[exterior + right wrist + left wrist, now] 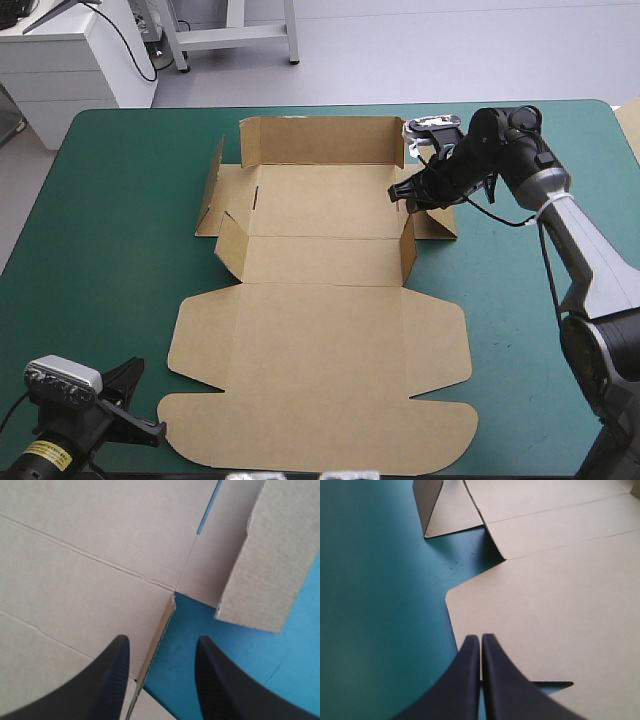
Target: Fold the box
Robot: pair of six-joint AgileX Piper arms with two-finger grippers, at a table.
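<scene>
Brown box (320, 350) is lying on the tabletop (120, 220), far walls raised, lid flat; right pincer (161, 642) is standing open, hovering above the right wall's edge; left pincer (480, 638) is sitting closed, empty, over the lid's near-left corner.

The tabletop (110, 250) is carrying a teal-green cover (375, 610), which is lying flat and reaching every edge that is showing. The two far corners of the tabletop are showing as rounded. In the left wrist view, a few small dark specks (453, 568) are sitting on the cover. In the right wrist view, the cover is showing as a plain bare patch. Just beyond the right edge of the tabletop, near the far corner, a pale tan strip (632, 125) is entering the high view; what it is cannot be determined.
</scene>
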